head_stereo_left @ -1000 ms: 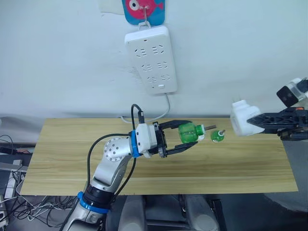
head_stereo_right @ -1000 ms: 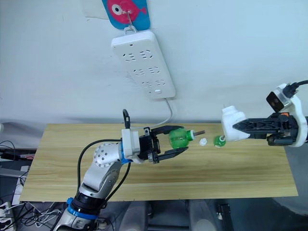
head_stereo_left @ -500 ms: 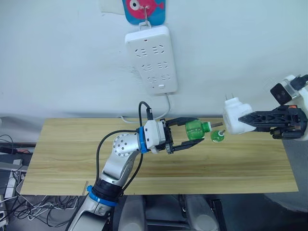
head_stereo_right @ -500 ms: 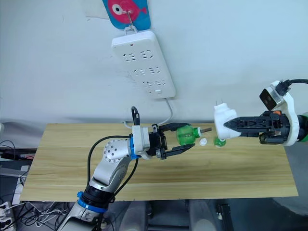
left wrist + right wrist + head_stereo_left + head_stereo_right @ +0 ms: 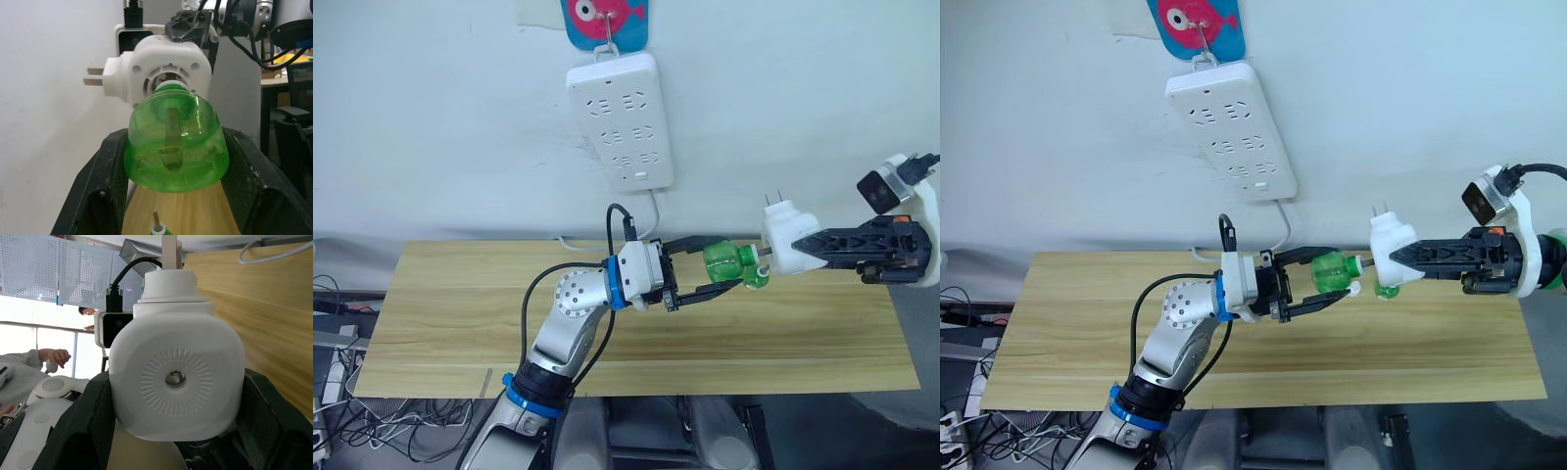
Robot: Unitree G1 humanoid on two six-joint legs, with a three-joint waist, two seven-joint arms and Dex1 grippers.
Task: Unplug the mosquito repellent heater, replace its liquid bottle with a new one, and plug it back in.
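Heater [image 5: 789, 242] is held above table [image 5: 440, 323], clamped in right gripper [image 5: 815, 245], prongs up. Green bottle [image 5: 731, 261], gripped by left gripper [image 5: 721, 266], has neck w/ wick at heater's opening. Second green bottle [image 5: 756, 279] stands just beside. Power strip [image 5: 620, 119] hangs on wall.

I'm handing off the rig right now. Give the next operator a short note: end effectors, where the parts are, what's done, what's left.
Left end effector: shut on the green bottle, held above the table, neck at the heater's socket.
Right end effector: shut on the heater, unplugged, prongs up.
Another green bottle sits on the table under the meeting point, and a small white cap lies beside it.
Power strip hangs on the wall, nothing plugged in.
Done: heater unplugged; bottle brought to it.
Left: seat the bottle in the heater, then plug it into the strip.
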